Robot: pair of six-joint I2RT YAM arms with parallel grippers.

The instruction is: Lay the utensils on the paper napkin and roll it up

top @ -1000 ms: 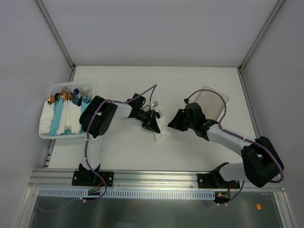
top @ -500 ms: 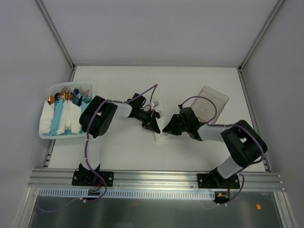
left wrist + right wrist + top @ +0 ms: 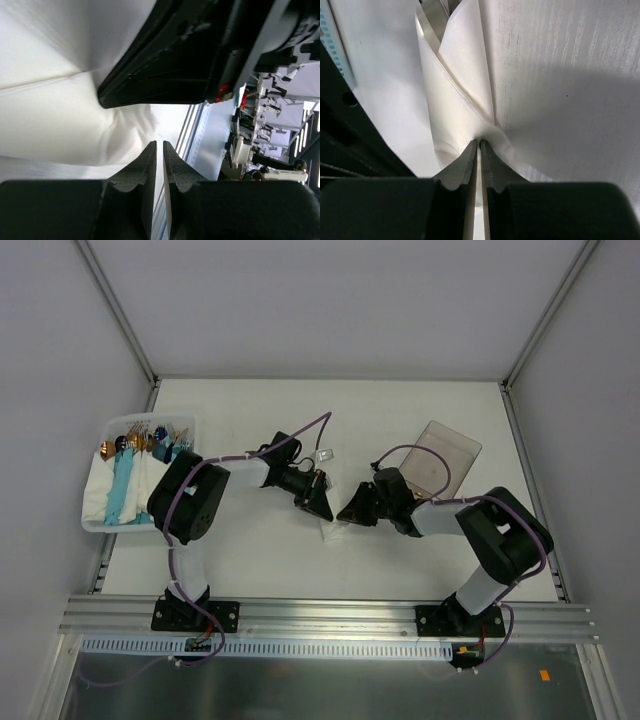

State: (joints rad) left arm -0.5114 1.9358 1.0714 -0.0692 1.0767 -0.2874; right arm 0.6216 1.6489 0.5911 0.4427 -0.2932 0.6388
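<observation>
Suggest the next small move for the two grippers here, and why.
Probably the right gripper should keep its pinch and turn the paper napkin further over: the roll looks loose, a utensil shows at its open end, and the left gripper sits nearly closed beside it.

1. Paper napkin (image 3: 334, 530) at table (image 3: 400, 410) centre, between left gripper (image 3: 322, 508) and right gripper (image 3: 352, 512).
2. Bin (image 3: 98, 523) of rolled bundles (image 3: 122, 490) far left.
3. Clear tray (image 3: 445, 455) right of centre, behind the right arm.
</observation>
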